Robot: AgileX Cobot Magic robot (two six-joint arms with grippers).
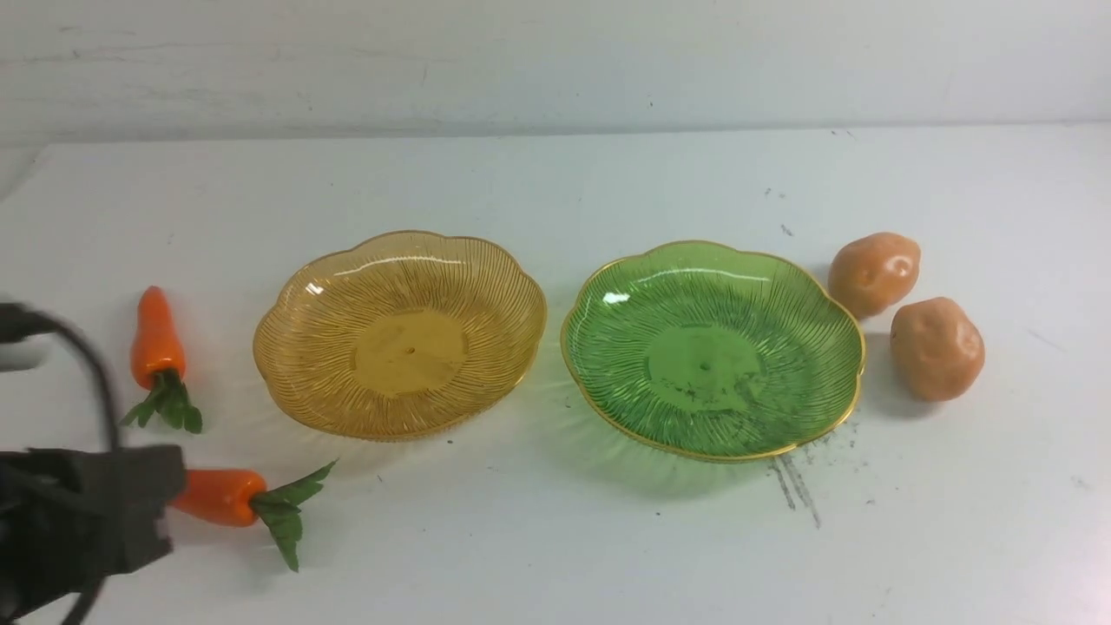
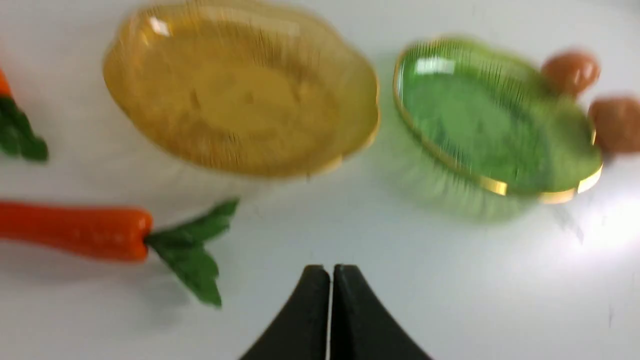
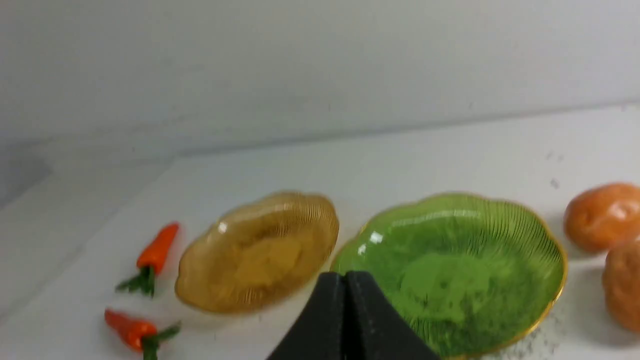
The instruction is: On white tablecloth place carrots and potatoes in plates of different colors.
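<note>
Amber plate (image 1: 399, 347) and green plate (image 1: 712, 356) bare; nothing sorted yet. Left claw (image 2: 330, 272) tips pressed together, holding nothing; near carrot (image 1: 217, 496) just beside, far carrot (image 1: 156, 338) beyond. Right claw (image 3: 345, 277) likewise closed, unladen; potatoes (image 1: 873, 271) past green plate, loose on white tablecloth (image 1: 555, 538). Four placements left.

A pale grey wall (image 1: 555, 61), faintly scuffed and streaked, spans the whole background behind everything.

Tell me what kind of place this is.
Likely a staged robot-lab tabletop, not a kitchen: scuffed white tablecloth, bare wall, toy carrots and potatoes flanking an empty amber plate and green plate.
</note>
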